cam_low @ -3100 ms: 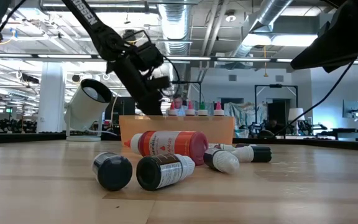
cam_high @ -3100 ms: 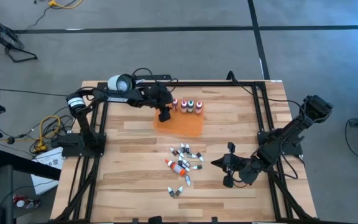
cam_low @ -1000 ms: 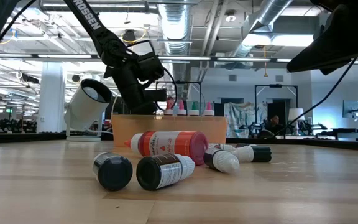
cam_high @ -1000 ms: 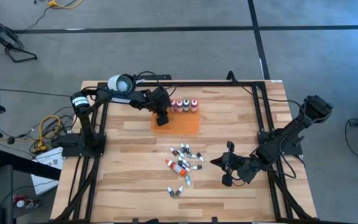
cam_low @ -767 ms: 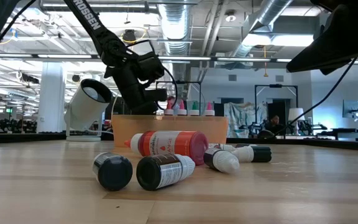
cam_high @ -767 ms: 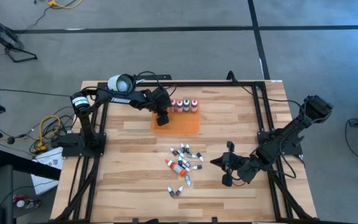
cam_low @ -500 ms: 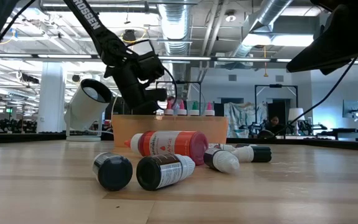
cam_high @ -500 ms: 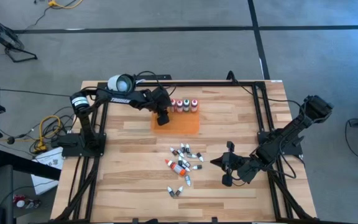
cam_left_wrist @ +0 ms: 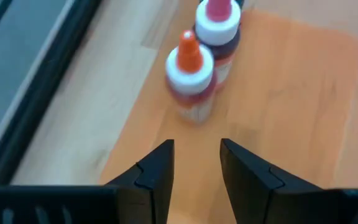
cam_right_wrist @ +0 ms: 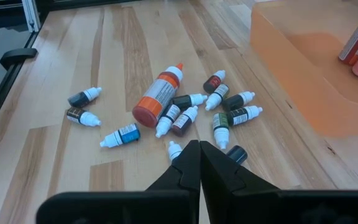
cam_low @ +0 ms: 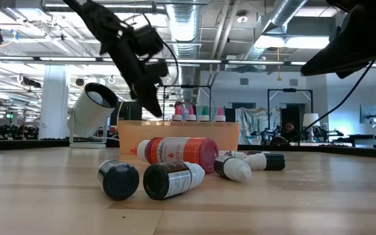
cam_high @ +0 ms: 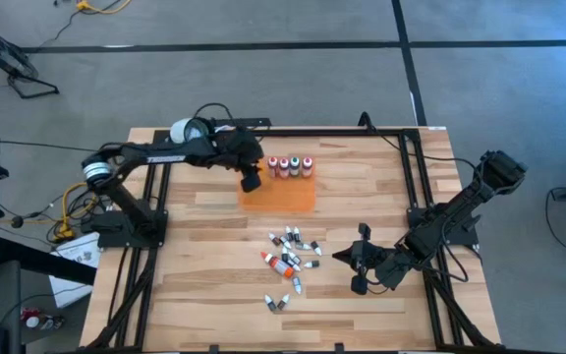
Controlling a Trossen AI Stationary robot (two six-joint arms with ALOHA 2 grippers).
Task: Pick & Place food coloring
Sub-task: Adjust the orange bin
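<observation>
your left gripper (cam_high: pixel 251 181) hangs empty, fingers parted, over the flat orange tray (cam_high: pixel 293 200); the loose small white-capped food coloring bottles (cam_high: pixel 289 258) lie at its five o'clock, nearer your shut right gripper (cam_high: pixel 338 257)

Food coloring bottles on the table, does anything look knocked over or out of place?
Yes. Four bottles stand upright along the orange tray's far edge, but the rest lie tipped on their sides, scattered on the bare wood at mid-table.
</observation>
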